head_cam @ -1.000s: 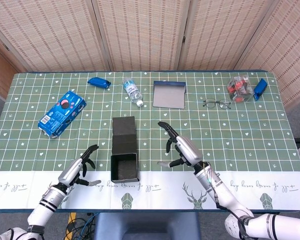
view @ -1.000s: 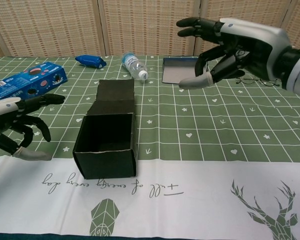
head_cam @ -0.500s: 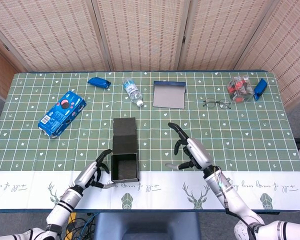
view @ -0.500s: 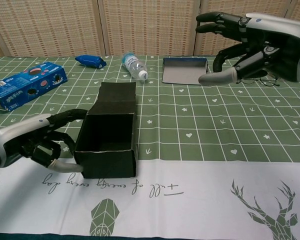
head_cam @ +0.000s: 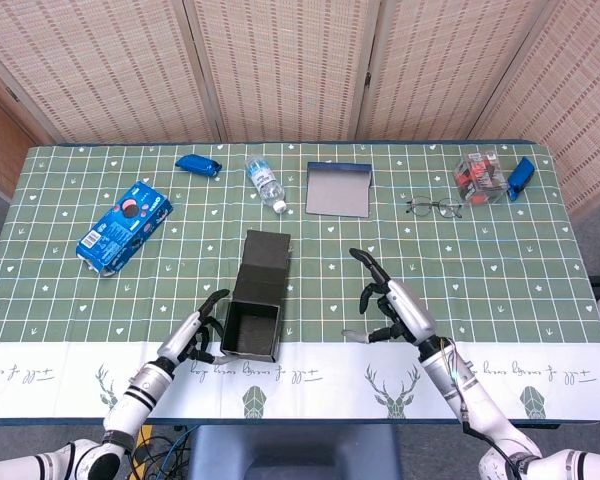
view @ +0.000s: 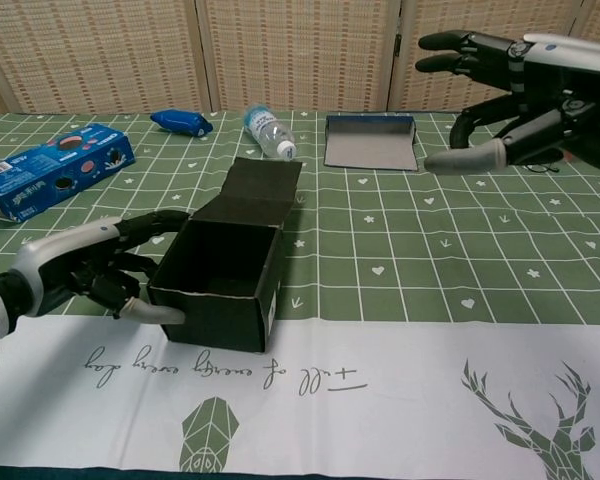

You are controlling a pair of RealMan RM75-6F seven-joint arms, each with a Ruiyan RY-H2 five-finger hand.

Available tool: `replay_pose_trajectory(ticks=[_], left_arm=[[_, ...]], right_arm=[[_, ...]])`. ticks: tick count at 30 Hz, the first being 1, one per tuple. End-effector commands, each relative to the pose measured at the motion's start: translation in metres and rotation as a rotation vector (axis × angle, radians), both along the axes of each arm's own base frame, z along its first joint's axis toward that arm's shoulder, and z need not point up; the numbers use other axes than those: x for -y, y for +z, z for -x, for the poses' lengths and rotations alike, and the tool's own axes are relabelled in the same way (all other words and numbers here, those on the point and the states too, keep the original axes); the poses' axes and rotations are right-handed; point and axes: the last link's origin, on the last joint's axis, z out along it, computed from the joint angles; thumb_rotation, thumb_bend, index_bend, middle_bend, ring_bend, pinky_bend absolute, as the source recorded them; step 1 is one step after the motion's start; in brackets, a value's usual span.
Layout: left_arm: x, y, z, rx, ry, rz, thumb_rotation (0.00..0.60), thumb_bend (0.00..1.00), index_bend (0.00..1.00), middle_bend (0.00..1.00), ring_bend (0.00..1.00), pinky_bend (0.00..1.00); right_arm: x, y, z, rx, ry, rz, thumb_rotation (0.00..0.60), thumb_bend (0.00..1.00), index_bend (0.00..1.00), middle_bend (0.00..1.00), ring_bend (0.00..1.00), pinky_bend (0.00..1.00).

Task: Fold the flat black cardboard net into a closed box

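Black cardboard, already standing as an open-topped box (view: 220, 285) with its lid flap (head_cam: 264, 262) raised and leaning back, sits near the front edge of the table (head_cam: 540, 260), left of its middle and turned slightly askew. The left hand (view: 90, 270) is against the box's left wall, fingers curled along that side and thumb reaching to the front lower corner; it touches the wall, but whether it actually grips cannot be told. The right hand (view: 505, 95) hangs in the air well apart from the box, fingers spread wide and holding nothing.

Green checked cloth with a white deer-printed border covers the table. Along the far edge lie a small blue packet (head_cam: 197, 165), a water bottle (head_cam: 265, 183) on its side, and a grey tray with blue rim (head_cam: 338, 189). A blue biscuit box (head_cam: 124, 226) lies near the left edge. Toward the far right corner are spectacles (head_cam: 435, 208), a clear container of red items (head_cam: 481, 177) and another blue object (head_cam: 521, 177). Woven folding screens (head_cam: 280, 65) stand behind.
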Motion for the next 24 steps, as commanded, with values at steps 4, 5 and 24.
replay_pose_trajectory(ticks=[4,5,24], left_arm=[[0.000,-0.006,0.002,0.015,0.001,0.017,0.600,0.13,0.00,0.00,0.49,0.73],[0.000,-0.007,0.002,0.018,0.001,0.016,0.600,0.13,0.00,0.00,0.49,0.73],[-0.004,-0.012,0.001,0.117,-0.004,-0.035,0.600,0.13,0.35,0.32,0.55,0.74]], right_arm=[[0.000,-0.002,0.002,-0.003,0.000,-0.009,0.600,0.08,0.00,0.00,0.59,1.00],[0.000,-0.001,0.002,-0.001,-0.002,-0.008,0.600,0.08,0.00,0.00,0.59,1.00],[0.011,-0.029,0.024,-0.064,-0.121,-0.061,0.600,0.23,0.00,0.03,0.59,1.00]])
